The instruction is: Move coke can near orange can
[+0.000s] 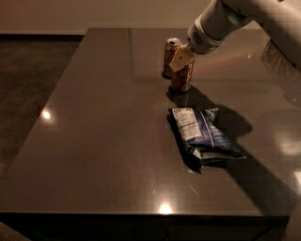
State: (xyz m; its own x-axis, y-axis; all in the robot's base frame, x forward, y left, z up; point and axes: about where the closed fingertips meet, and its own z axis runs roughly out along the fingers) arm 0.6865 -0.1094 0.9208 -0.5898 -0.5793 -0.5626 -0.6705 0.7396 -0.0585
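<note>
The orange can [170,57] stands upright at the far middle of the dark table [94,141]. The red coke can [183,78] stands right beside it, to its front right, close to touching. My gripper [182,58] is at the top of the coke can and covers its upper part; its pale tip lies between the two cans' tops. The arm reaches in from the upper right. The gripper no longer holds the coke can.
A blue chip bag [203,136] lies flat on the table, in front of the cans and a little to the right. The table's left edge borders a dark floor [28,80]. A pale wall [94,14] runs behind the table.
</note>
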